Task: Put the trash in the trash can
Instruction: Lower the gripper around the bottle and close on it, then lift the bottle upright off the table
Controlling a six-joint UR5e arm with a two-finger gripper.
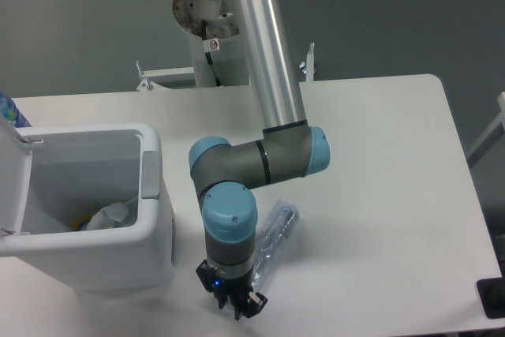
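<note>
White counter (379, 163), fixed camera looking down. Squashed plastic bottle (274, 236), clear and bluish, is held by its lower end in the gripper, just right of the arm's wrist, partly hidden behind it, long axis running diagonally toward the near edge. End effector (241, 306) points down at the near edge of the counter, at the bottle's lower end; its fingers are partly apart, holding the bottle. White trash can (154, 230) stands to the left, lid (14, 187) swung up, grey tab (150, 174) on its right rim. Crumpled wrapper (109, 215) lies inside.
</note>
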